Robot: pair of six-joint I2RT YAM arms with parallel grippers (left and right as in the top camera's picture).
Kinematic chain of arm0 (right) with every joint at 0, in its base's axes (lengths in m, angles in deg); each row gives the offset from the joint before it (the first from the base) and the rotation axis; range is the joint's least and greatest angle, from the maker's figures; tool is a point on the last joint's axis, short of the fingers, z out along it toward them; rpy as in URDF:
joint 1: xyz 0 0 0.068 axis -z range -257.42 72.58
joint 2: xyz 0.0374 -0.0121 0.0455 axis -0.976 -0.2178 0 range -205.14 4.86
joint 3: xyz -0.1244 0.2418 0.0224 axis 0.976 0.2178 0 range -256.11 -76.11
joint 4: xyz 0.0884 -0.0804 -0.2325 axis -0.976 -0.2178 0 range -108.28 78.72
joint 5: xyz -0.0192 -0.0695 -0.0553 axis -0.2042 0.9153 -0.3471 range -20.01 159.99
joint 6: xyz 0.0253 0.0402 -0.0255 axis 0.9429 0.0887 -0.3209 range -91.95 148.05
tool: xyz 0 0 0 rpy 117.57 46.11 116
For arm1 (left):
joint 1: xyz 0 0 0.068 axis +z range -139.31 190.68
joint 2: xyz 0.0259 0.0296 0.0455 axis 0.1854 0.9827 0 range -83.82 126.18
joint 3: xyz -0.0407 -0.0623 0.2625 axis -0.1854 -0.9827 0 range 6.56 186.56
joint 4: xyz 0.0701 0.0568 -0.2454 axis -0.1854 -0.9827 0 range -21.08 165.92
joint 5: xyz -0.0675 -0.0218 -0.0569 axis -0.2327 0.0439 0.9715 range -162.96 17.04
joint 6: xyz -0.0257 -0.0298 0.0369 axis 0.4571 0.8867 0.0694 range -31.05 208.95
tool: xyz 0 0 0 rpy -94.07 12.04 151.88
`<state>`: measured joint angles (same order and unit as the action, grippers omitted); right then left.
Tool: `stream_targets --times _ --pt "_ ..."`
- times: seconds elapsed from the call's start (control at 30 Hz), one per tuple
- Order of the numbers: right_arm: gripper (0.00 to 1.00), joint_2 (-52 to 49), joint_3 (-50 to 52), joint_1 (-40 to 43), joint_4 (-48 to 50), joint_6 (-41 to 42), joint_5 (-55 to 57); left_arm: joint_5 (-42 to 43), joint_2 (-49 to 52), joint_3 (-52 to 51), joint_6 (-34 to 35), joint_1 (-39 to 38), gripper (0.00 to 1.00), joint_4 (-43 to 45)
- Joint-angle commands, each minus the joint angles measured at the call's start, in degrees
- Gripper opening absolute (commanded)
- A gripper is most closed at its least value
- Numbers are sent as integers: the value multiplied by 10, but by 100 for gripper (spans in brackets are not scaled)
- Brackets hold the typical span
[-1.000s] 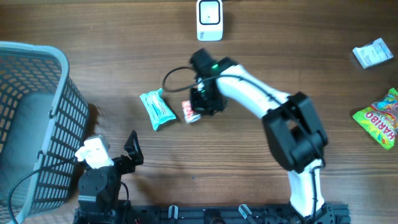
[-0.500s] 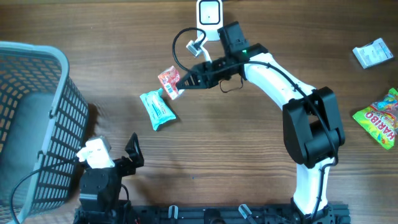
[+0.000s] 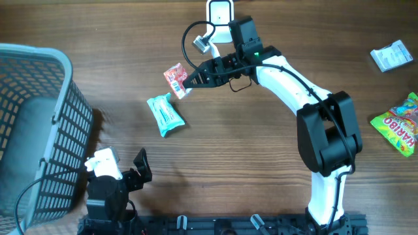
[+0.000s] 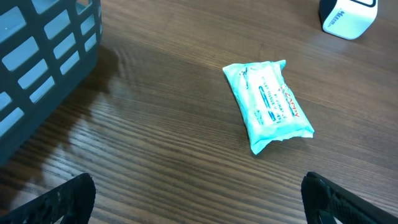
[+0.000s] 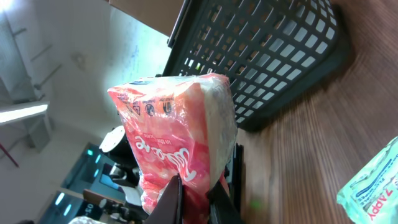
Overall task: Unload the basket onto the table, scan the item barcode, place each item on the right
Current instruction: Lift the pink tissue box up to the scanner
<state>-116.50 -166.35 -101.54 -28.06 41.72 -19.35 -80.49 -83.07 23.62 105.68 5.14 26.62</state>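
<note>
You are not getting a clear look at any barcode: from overhead the red packet [image 3: 176, 78] is small, and only red print with pale patches is showing. In the right wrist view its lower end is disappearing between the fingers [image 5: 219, 200], so the pinched edge is hidden. The white scanner [image 3: 221, 13] is being cut off by the top of the overhead picture and partly covered by the arm's cable.

The right gripper [image 3: 191, 81] is clamping the red packet, jaws closed on its end. It is holding the packet left of the scanner and just above the teal pack [image 3: 166, 115] in the picture. The packet's long axis is running on from the fingers, its free end pointing up-left in the overhead view, on the side of the grey basket [image 3: 39, 98].

The left gripper [image 3: 134, 171] is sitting by the near edge with jaws spread wide and nothing between them.
</note>
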Motion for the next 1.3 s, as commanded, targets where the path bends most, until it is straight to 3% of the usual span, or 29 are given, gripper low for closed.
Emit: stream_targets --times 0.0,0.1,0.23,0.33,0.43,0.53,0.6,0.7,0.8,0.87,1.03,1.27 --pt "4 17 -5 -3 15 17 -35 4 -4 -2 5 -2 100 2" --pt "5 36 -5 -3 111 76 -33 5 -4 -2 5 -2 100 2" --pt "5 74 -5 -3 407 255 47 4 -4 -2 5 -2 100 2" --pt "5 77 -5 -4 578 340 108 5 -4 -2 5 -2 100 2" --pt "5 84 -5 -4 600 358 210 5 -4 -2 5 -2 100 2" --pt "5 107 -5 -5 569 297 271 5 -4 -2 5 -2 100 2" --pt "5 145 -5 -5 475 209 335 5 -4 -2 5 -2 100 1" --pt "5 215 -5 -19 248 13 596 4 -4 -2 5 -2 100 2" --pt "5 216 -5 -53 181 -126 742 4 -4 -2 5 -2 100 1" --pt "5 192 -5 -65 176 -211 773 5 -4 -2 5 -2 100 2" --pt "5 72 -5 -67 219 -355 1038 5 -4 -2 5 -2 100 2" --pt "5 -40 -5 -60 400 -377 1122 5 -4 -2 5 -2 100 2"
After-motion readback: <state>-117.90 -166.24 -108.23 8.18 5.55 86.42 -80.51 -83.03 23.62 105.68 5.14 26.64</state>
